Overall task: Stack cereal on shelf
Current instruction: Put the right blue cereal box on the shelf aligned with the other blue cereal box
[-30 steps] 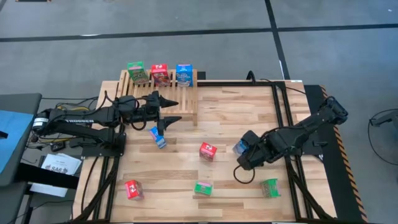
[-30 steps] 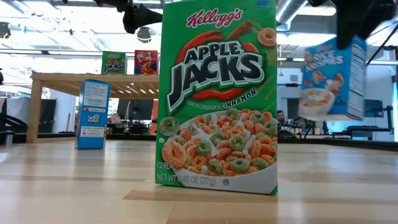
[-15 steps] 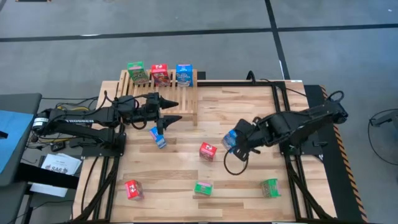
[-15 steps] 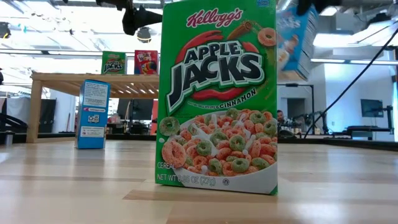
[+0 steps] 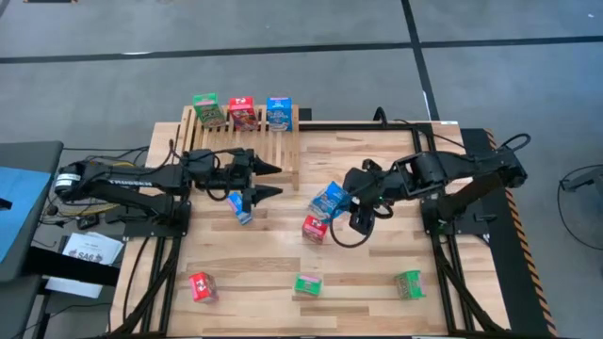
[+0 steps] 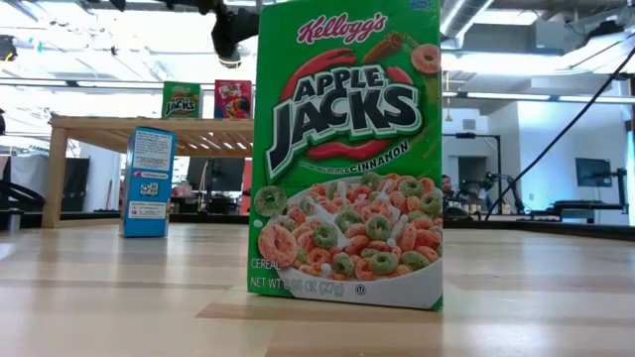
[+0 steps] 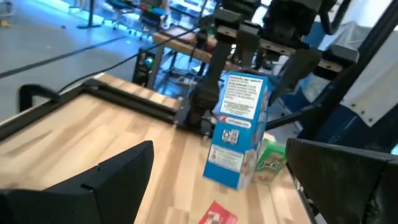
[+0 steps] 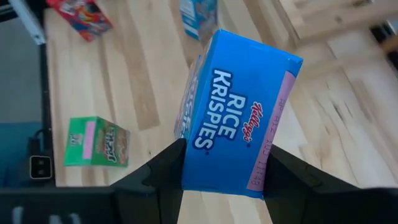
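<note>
My right gripper [image 5: 345, 200] is shut on a blue Rice Krispies box [image 8: 239, 112], in the air over the table's middle, just above a red box [image 5: 315, 229]. My left gripper [image 5: 276, 180] is open, level beside the rack's near right corner, with a blue box [image 5: 240, 208] standing on the table close by. The wooden rack [image 5: 247, 143] carries a green [image 5: 207, 110], a red [image 5: 243, 113] and a blue box [image 5: 279, 111] at its far edge. A red [image 5: 202, 286] and two green boxes [image 5: 307, 283] [image 5: 409, 283] stand near the table's near edge. My right gripper pinches the blue box between its two fingers [image 8: 163, 171] at the box's end nearest the wrist [image 8: 221, 177], one finger on each broad face. The fingers come slanting from the table's right and above. The box is lifted clear and hangs tilted below them [image 7: 239, 127].
The low view is filled by a green Apple Jacks box [image 6: 347, 154] standing on the planks, with the blue box [image 6: 149, 181] and rack [image 6: 149, 124] behind. Dark frame rails [image 5: 426, 160] run along the table's right side. Bare planks lie between the boxes.
My right gripper has carried the blue box from the table's right part toward the left and far side, to the table's middle, rising out of the low view. The box has tipped over to a slant. My left gripper has moved a little toward the right.
</note>
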`<state>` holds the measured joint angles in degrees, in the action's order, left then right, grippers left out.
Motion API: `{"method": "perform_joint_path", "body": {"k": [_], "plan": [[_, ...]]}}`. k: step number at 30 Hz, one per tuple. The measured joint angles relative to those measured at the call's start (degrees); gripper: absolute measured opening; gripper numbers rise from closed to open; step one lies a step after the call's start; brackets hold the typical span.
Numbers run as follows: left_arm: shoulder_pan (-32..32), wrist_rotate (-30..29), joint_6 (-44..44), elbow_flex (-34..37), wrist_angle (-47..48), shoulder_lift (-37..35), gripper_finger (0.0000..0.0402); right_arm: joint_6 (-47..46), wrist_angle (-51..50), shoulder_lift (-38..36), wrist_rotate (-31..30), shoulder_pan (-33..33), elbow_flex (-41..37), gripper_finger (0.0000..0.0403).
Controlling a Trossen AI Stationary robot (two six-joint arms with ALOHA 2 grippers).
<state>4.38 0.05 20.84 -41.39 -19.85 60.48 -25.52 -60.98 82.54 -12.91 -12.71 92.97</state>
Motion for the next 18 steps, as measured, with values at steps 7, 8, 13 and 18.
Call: {"method": "perform_joint_path", "body": {"k": [7,8,13,18], "plan": [[-0.4,3.6,2.3,0.0,-7.1,6.5,0.0355,5.7,1.6,0.0,2.6,0.7,0.0,0.0202],[-0.4,4.2,2.4,0.0,-7.6,7.2,0.0355,6.5,1.6,0.0,2.6,0.7,0.0,0.0202],[-0.9,5.4,2.6,0.0,-10.9,10.7,0.0355,9.6,1.7,0.0,2.6,0.7,0.0,0.0202],[-2.1,6.1,1.5,-2.4,-11.6,14.7,0.0355,10.6,1.7,0.0,2.6,0.9,0.0,0.0202]]}}
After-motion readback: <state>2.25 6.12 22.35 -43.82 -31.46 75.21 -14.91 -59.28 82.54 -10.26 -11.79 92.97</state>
